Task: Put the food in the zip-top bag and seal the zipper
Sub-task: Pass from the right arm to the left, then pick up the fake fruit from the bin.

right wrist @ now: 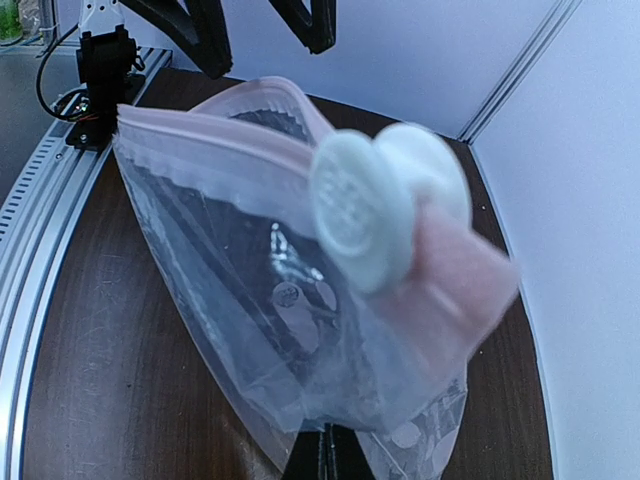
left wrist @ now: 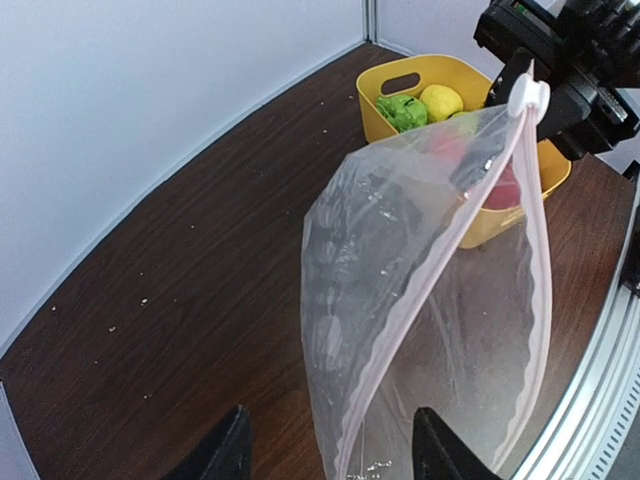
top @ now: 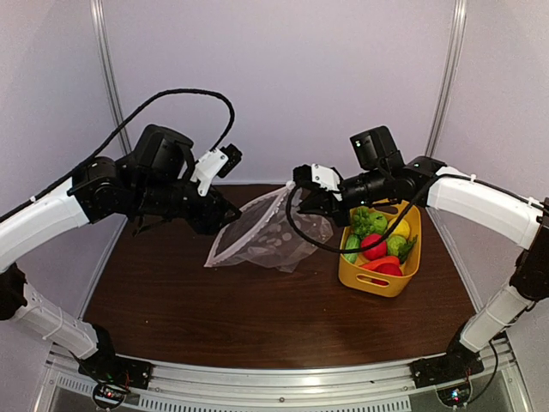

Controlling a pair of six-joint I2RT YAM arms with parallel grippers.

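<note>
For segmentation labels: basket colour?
Yellow basket; clearest in the top external view.

The bag (top: 266, 232) is clear, crinkled, glossy plastic; its zipper (left wrist: 541, 260) strip is ridged, pinkish and translucent. The basket (top: 377, 283) at right is smooth yellow plastic. The bench (top: 214, 300) is dark wood grain, faintly shiny; the rail (top: 283, 378) along the bottom is ribbed bare metal.

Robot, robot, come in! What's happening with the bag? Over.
Right gripper shut on zip-top bag by its slider; left gripper open astride it. Food in basket. Nothing in the way.
</note>
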